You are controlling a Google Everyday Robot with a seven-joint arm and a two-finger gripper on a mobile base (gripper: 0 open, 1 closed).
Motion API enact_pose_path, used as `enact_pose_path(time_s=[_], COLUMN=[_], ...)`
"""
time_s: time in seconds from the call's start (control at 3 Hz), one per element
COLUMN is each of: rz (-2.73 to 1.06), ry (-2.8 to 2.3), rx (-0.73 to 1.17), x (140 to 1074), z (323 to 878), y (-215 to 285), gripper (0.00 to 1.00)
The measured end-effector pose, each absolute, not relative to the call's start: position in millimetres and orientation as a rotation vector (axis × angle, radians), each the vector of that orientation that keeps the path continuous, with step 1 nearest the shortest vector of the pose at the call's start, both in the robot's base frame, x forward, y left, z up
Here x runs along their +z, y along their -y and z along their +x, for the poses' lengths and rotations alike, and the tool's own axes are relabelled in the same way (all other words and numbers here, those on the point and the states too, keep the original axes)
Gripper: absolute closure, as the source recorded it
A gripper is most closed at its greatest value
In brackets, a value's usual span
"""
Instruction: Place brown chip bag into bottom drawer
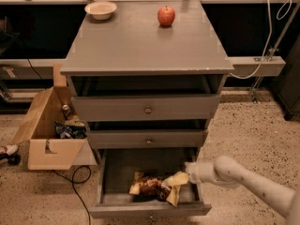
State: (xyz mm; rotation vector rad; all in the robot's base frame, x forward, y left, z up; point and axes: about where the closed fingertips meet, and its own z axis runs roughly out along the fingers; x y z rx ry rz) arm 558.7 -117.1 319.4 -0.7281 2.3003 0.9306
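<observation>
The bottom drawer [150,211] of the grey cabinet is pulled open. The brown chip bag [152,186] lies inside it near the front, dark body in the middle, pale yellow ends at left and right. My gripper [188,172] reaches in from the right at the end of the white arm. It is over the drawer's right side, right at the bag's yellow right end. It no longer holds the bag.
The two upper drawers [147,109] are shut. A bowl [101,9] and a red apple [166,15] sit on the cabinet top [145,46]. An open cardboard box [47,149] with clutter stands on the floor at left, with a black cable [77,177] beside it.
</observation>
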Motion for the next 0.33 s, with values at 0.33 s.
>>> enact_pose_path(time_s=[0.33], rz=[-0.635], ry=[-2.204], rx=[0.919], x=[363.7], z=[548.2], y=[179.3], gripper=[0.00])
